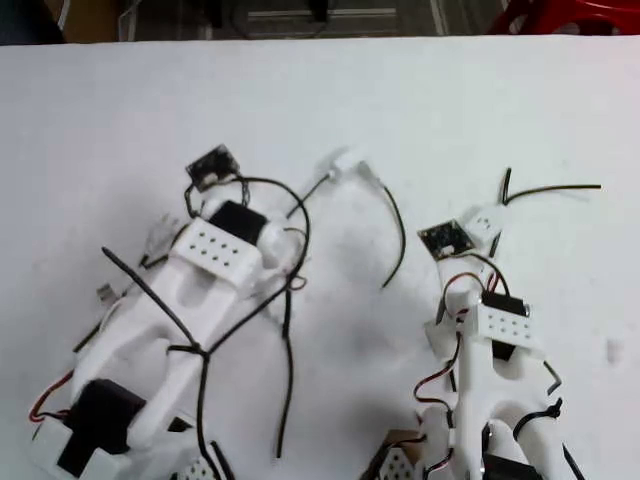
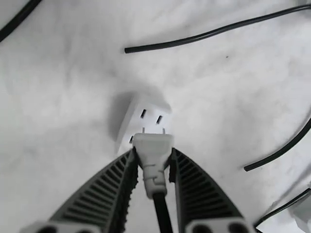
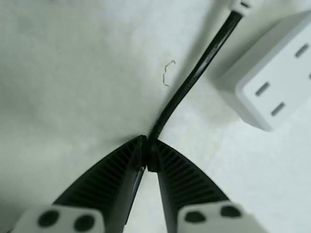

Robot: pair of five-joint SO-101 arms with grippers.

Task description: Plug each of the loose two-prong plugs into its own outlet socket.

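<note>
Pinches small white plastic two-prong plug (image 2: 152,145) in left gripper (image 2: 153,162), prongs just beside white boxy outlet block (image 2: 146,114). Light, rigid, likely slippery; best taken by body. Clamps limp black cord (image 3: 189,82) in right gripper (image 3: 147,148).

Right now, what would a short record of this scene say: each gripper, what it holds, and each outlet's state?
left gripper: shut on plug
plug: prongs at outlet, not seated
right gripper: shut on cable
second outlet: beside cable, visible slots empty
surface: white table
</note>
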